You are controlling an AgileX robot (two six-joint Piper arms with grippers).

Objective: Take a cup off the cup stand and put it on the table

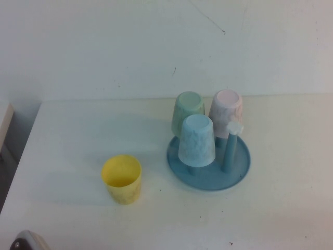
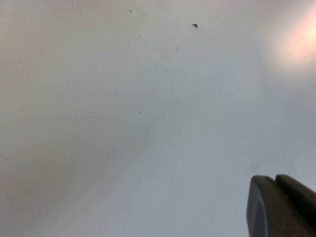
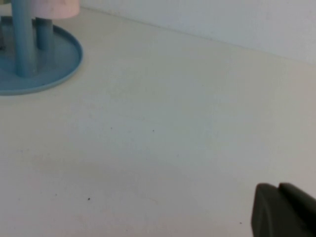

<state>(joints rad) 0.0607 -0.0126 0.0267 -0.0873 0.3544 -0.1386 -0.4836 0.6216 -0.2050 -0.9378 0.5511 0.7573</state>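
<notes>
Pale yellow tapered plastic cup [image 1: 122, 178] stands upright, well clear of left gripper [image 2: 281, 207] and right gripper [image 3: 284, 210], both shut and empty; hold both back.

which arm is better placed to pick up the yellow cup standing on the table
Probably left. The cup stands upright on the table, left of the cup stand, on the left arm's side. The left claw is over bare table; the right claw sits on the stand's other side.

We see high view angled down over the table [image 1: 62, 156]; right wrist low, sharing cup stand [image 3: 44, 74]; left wrist close on bare tabletop.
</notes>
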